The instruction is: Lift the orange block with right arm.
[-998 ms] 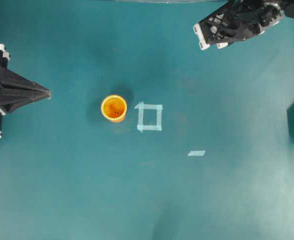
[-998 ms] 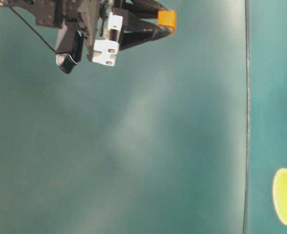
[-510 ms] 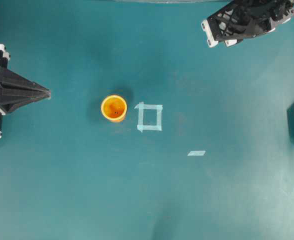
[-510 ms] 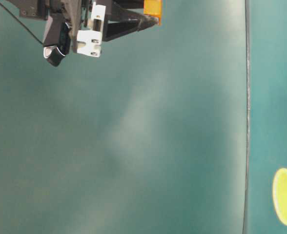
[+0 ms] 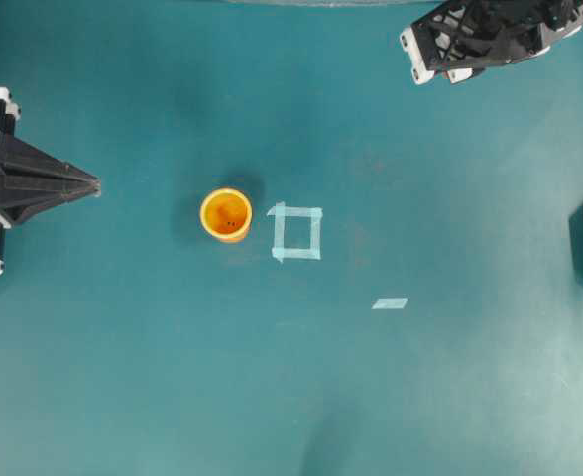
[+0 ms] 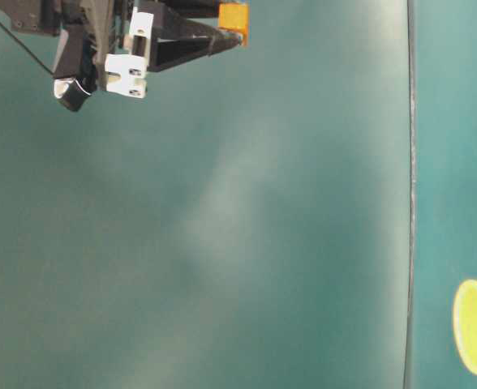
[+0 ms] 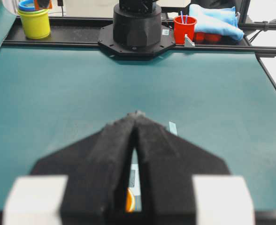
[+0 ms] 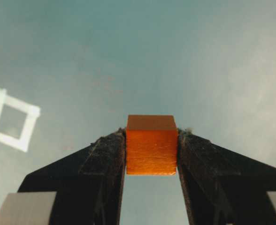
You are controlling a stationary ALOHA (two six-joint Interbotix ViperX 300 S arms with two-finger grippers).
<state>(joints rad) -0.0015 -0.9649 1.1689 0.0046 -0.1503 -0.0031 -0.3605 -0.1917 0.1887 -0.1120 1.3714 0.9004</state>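
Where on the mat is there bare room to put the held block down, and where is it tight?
Bare mat lies all along the near side below the tape strip, and between the tape square and the right gripper, which holds the orange block. It is tight only between the cup and the square.

Orange block (image 8: 151, 145), black fingers (image 8: 103, 159), teal table (image 5: 173, 377)

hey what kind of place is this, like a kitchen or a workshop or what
Most likely a robotics lab bench, not a kitchen. Two black robot arms work over a bare teal table marked with a tape square, and the right gripper holds a small orange block. A cup stands by the square.
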